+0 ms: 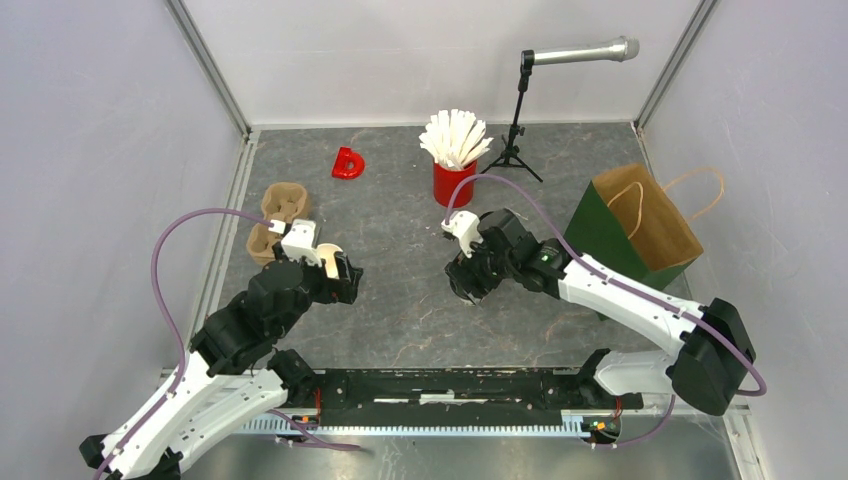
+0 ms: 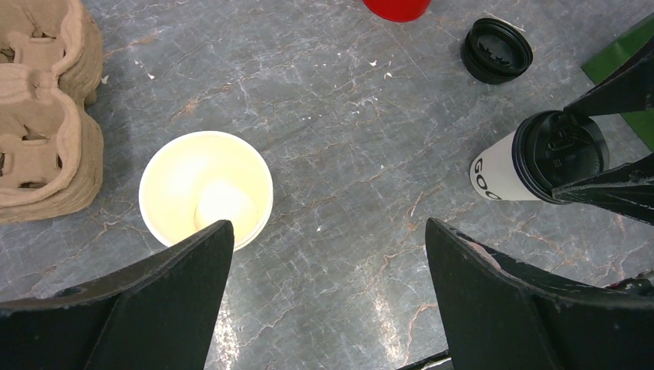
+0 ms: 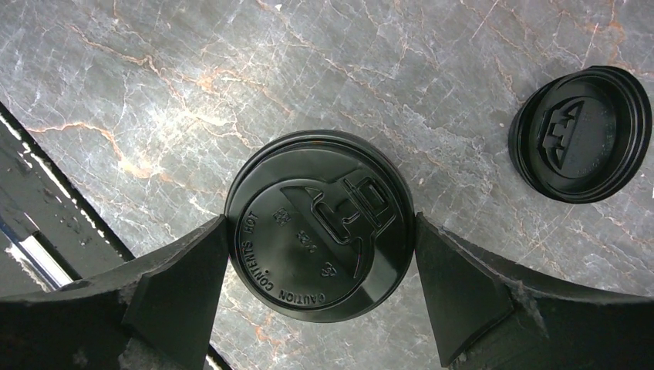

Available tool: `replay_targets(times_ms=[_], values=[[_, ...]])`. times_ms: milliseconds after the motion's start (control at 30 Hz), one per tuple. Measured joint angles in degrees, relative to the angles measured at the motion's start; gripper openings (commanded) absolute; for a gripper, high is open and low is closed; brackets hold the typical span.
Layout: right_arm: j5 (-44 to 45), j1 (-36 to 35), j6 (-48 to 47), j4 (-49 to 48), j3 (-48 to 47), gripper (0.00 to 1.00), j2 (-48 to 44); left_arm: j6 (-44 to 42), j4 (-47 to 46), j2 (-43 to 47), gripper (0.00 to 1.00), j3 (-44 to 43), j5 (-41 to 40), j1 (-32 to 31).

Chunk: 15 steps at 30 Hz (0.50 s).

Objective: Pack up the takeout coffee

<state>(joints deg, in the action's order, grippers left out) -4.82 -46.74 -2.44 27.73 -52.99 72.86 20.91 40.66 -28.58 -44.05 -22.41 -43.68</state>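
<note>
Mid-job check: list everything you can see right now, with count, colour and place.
open cup: 1, white, cream inside, no lid, beside the carrier
lidded cup: 1, white with black lid, mid-table
loose lid: 1, black, on the table near the lidded cup
carrier: brown, looks stacked so count unclear, left side
red cup: 1, red, holds white sticks, rear centre
D shape: 1, red, left of the red cup
microphone: 1, silver on a black stand, rear
bag: 1, green and brown, open, right side
table: 1, grey marbled
left pincer: 1, black, open, by the open cup
right pincer: 1, black, astride the lidded cup, grip unclear
</note>
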Motion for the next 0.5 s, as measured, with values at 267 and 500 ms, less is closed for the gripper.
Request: replay_targets(times_ms=[267, 500], values=[[-0.8, 0.3, 0.5, -3.2, -0.6, 0.86, 2.0, 0.0, 0.0, 0.0, 1.0, 0.0, 0.0, 0.0], [-3.5, 0.7, 4.3, -8.5, -7.3, 0.84, 9.4, 0.0, 0.0, 0.8, 1.0, 0.0, -0.3, 0.0]])
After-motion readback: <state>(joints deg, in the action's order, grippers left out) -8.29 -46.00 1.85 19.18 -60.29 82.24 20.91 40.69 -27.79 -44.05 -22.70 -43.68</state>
